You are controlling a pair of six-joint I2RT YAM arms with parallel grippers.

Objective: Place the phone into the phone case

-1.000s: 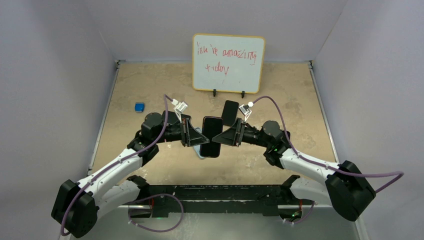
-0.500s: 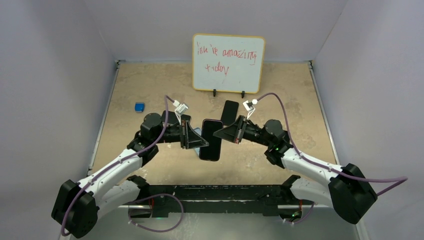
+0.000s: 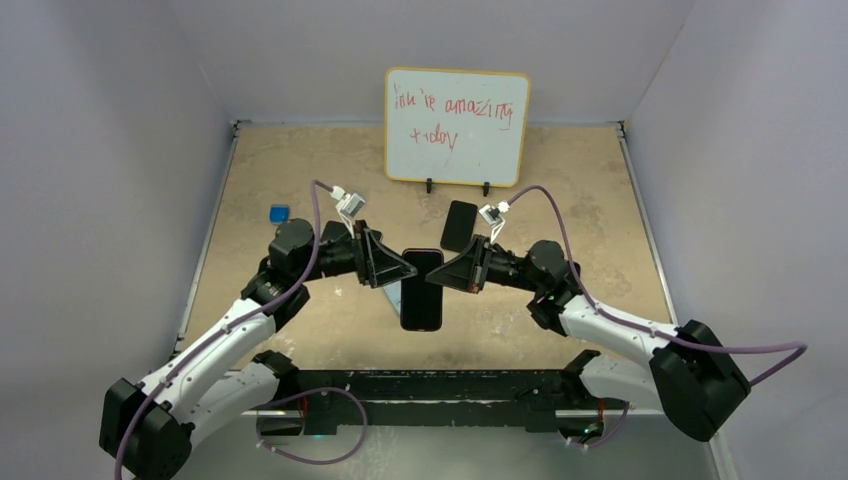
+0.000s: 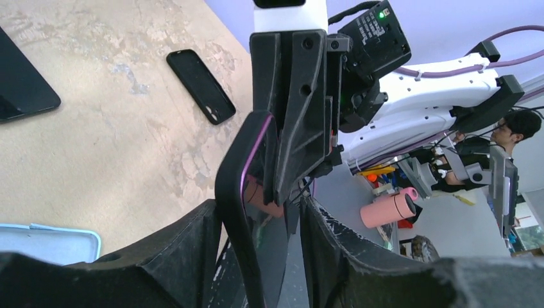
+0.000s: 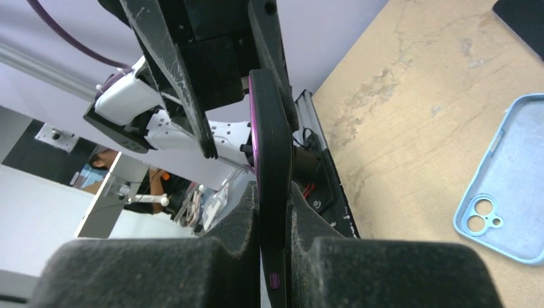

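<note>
The phone, black with a reddish-purple rim, hangs above the table between both grippers. My right gripper is shut on it; in the right wrist view its pads press both faces of the edge-on phone. My left gripper stands open around the phone's other side. In the left wrist view the phone lies near one finger, with a gap to the other finger. The light blue phone case lies flat on the table below, its inside facing up; a sliver of the phone case shows beside the phone.
A whiteboard stands at the back. A black phone-shaped slab lies in front of it, another dark slab is near my left arm, and a small blue cube sits at the left. Grey walls close in three sides.
My right gripper has closed on the phone. My left gripper's jaws have spread and released it. The phone sits slightly lower in the top view than before.
</note>
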